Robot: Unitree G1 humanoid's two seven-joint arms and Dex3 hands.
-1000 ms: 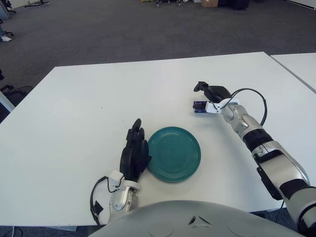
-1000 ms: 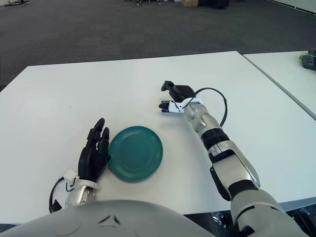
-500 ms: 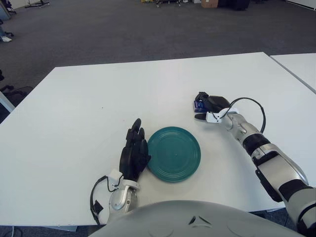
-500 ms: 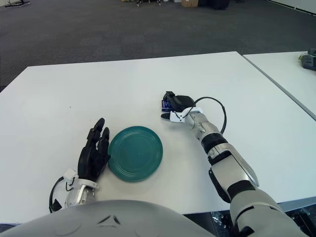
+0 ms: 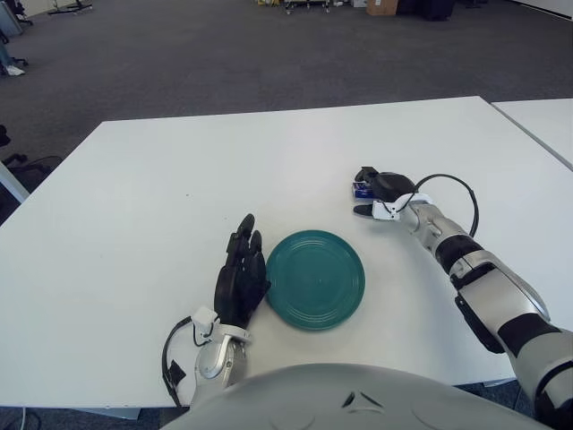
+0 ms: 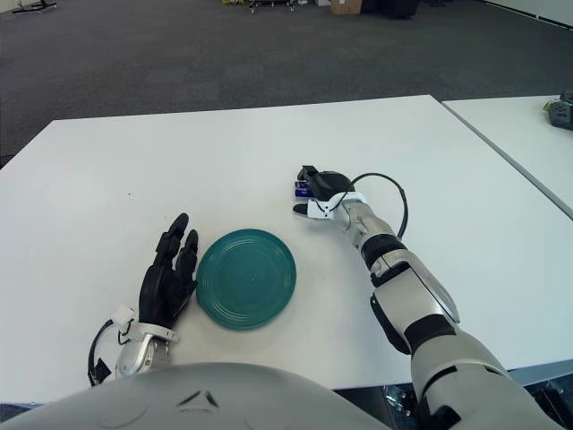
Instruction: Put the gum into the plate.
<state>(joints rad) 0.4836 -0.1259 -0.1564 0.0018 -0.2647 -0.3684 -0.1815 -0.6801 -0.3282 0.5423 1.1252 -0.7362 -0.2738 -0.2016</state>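
A small blue gum pack lies on the white table, up and right of the round green plate. My right hand is down on the gum, its black fingers curled over and around it, so most of the pack is hidden. My left hand rests on the table just left of the plate, fingers stretched out and holding nothing.
The white table reaches far to the left and back. A second white table stands to the right across a narrow gap. A black cable loops above my right wrist.
My right hand came down from above the gum and closed its fingers over it. My left hand has stayed in place.
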